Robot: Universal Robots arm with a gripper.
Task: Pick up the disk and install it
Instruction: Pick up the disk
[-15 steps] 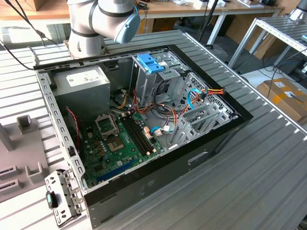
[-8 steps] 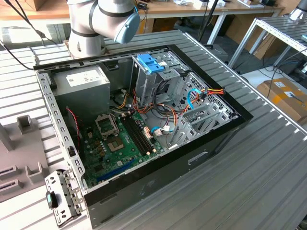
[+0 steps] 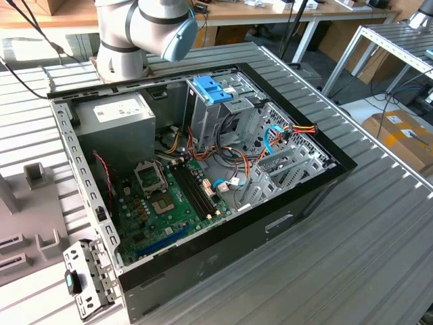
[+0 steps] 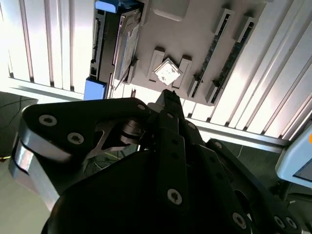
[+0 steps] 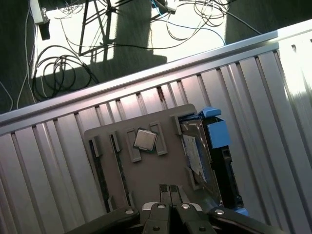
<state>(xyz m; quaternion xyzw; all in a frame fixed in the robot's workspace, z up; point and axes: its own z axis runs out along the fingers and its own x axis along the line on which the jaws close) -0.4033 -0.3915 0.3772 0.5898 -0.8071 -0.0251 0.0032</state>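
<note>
**Disk on edge in the holder plate, gripper empty above it**

In the first wrist view the disk [image 5: 194, 152] stands on one long edge in a slot of a grey holder plate [image 5: 151, 170]. It is at the side of the plate away from the memory sticks [image 5: 99, 165]. Its long axis runs along the ribs of the metal table [image 5: 58, 161], parallel to those sticks. One short end points toward the table's edge rail, the other toward the gripper [image 5: 169, 188]. The broad face, with its white label and blue print, is turned toward the processor chip [image 5: 145, 140] in the middle of the plate. Whether the disk is quite upright or leans I cannot tell. Its body is silver-grey metal. A blue plastic rail [image 5: 217, 132] sits on the side away from the chip, with a black part alongside it.

The gripper hangs over the plate, apart from the disk. In both wrist views its black fingertips are pressed together with nothing between them.

In the exterior view an open computer case [image 3: 284, 203] lies in the middle of the frame on the ribbed table. Inside it a grey power-supply box [image 3: 115, 118] sits at upper left and the green motherboard [image 3: 162, 203] at lower left. A light-blue tray [image 3: 213, 88] tops the drive cage at upper centre. The arm [image 3: 145, 27] stands at the top left of the frame.
</note>
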